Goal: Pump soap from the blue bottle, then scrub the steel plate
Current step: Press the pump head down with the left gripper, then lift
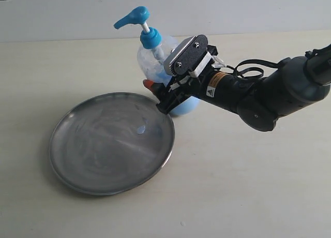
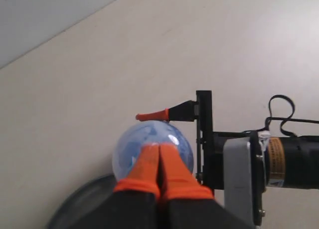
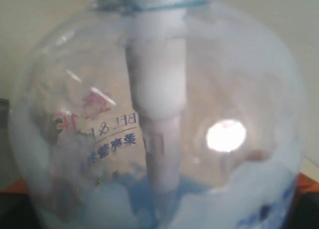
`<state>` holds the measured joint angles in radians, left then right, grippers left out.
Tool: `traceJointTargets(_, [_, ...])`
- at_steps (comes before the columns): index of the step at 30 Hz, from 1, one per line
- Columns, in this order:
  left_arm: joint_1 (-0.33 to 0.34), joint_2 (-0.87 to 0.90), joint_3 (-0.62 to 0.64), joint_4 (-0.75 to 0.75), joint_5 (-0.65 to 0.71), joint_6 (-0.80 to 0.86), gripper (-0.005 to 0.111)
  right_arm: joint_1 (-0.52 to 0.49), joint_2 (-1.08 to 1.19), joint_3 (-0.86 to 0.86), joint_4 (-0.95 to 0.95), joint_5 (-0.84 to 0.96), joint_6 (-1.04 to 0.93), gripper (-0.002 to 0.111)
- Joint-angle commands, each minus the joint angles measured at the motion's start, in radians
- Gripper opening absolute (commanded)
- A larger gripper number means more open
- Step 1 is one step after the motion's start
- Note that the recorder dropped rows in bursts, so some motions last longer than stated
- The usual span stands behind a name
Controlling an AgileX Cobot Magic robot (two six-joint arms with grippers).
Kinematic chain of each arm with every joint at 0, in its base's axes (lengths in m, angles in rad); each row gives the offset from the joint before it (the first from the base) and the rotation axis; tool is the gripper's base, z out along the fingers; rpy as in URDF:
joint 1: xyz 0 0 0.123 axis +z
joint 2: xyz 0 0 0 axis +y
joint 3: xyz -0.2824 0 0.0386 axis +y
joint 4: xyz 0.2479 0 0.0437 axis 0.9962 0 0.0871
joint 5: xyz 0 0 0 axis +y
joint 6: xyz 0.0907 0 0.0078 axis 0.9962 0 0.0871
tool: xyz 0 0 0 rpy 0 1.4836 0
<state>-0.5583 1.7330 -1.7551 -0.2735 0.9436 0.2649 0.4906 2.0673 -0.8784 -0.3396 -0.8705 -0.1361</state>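
The right gripper (image 1: 158,97) clasps the blue bottle (image 1: 150,59) toward the table's (image 1: 248,186) far edge, likely steadying it for pumping, just beside the steel plate (image 1: 98,152), which carries a soap blob (image 1: 140,129); the left gripper (image 2: 158,152) hangs pinched closed, empty.

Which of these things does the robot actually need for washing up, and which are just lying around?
Part of the job: blue bottle; steel plate; soap blob on the plate; right gripper around the bottle; left gripper, shut, near the bottle.
Just there: table; wall behind. No other loose items show.
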Motion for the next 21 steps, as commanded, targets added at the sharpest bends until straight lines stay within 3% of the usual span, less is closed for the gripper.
traceJointTargets(1, [0.000,0.016,-0.005,0.059,0.030,-0.018,0.000,0.003,-0.008,0.000,-0.004,-0.063,-0.010,0.000])
traceJointTargets(21, [0.000,0.070,-0.001,0.075,0.080,-0.016,0.000,0.003,-0.008,0.000,-0.013,-0.063,-0.010,0.000])
